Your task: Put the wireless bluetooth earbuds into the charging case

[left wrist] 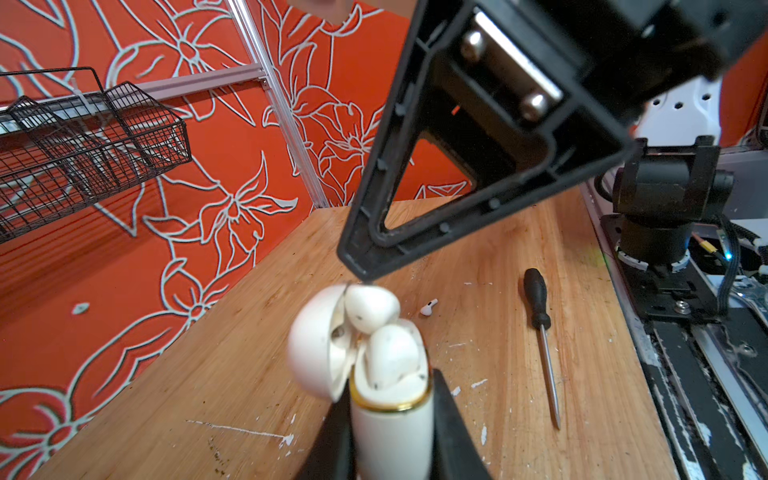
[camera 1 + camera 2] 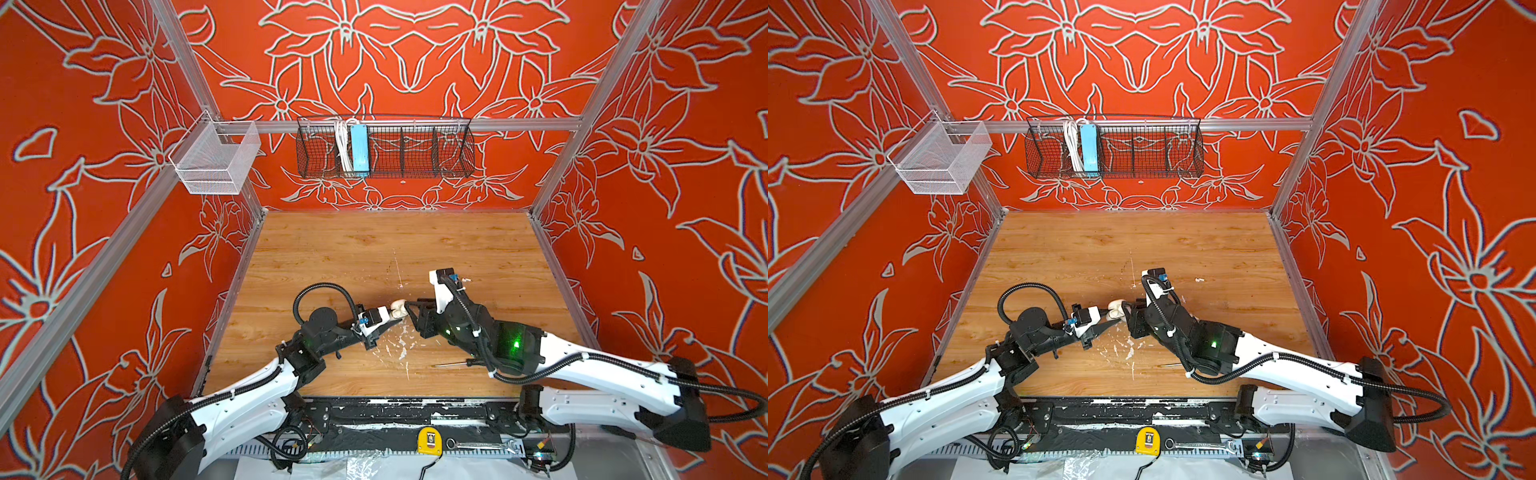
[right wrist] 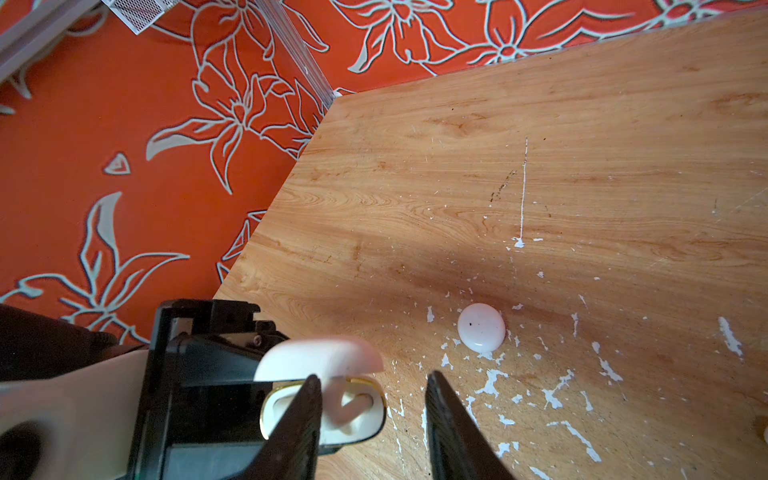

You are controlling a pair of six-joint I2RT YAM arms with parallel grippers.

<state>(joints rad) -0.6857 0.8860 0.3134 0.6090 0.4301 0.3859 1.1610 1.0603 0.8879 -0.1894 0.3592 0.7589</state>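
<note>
Table (image 3: pixel 540 124): wood-grain top, matt, scuffed, flecked with chipped white paint.
Charging case (image 1: pixel 390 436): smooth white plastic with a slight sheen and a gold metallic band at the rim.
Earbuds (image 1: pixel 372 309): smooth off-white plastic, dark specks on the surface.
Screwdriver (image 1: pixel 536 299): matt black handle, bare metal shaft with a dull shine.
Wire basket (image 1: pixel 83 137): black metal mesh.
Round disc (image 3: pixel 481 326): glossy white plastic.

The left arm (image 2: pixel 249 409) and the right arm (image 2: pixel 602 374) are clad in smooth white moulded plastic, joined by round black motor housings (image 2: pixel 322 319). The left gripper (image 1: pixel 390 382) and the right gripper (image 3: pixel 374 378) are built of black triangular ribbed plastic fingers (image 3: pixel 449 415). Behind them, black corrugated cable conduits (image 2: pixel 324 287) are bound by white zip ties (image 2: pixel 584 356). Two silver round-headed screws (image 1: pixel 534 106) are set behind the right gripper's tips; small green lights (image 2: pixel 516 344) are lit farther back.
</note>
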